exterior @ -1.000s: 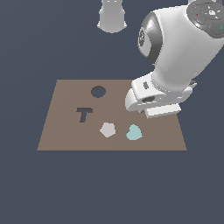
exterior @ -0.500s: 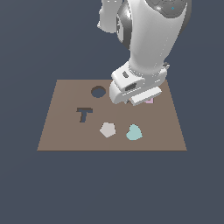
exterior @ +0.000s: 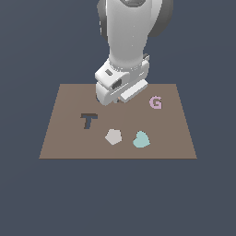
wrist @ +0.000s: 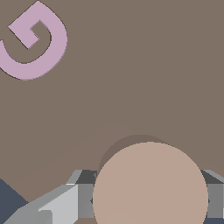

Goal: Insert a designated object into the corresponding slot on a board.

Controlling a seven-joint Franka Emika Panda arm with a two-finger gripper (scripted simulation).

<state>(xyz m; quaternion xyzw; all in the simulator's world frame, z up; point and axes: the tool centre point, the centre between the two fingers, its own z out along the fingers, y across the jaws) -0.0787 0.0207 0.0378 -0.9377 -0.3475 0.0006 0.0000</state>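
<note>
The peach-tan disc shows in the wrist view, held between my gripper's grey fingers. A darker arc lies on the board just behind the disc; I cannot tell whether it is the hole's rim or a shadow. In the exterior view my gripper hangs low over the far middle of the brown board and hides both the disc and the round hole.
A dark T-shaped cutout, a grey pentagon and a teal heart lie on the near part of the board. A pink G lies at the exterior view's far right; it also shows in the wrist view.
My arm has swung toward the exterior view's left, from over the board's right part to over the round hole. The hole is now covered and the pink G is uncovered.
</note>
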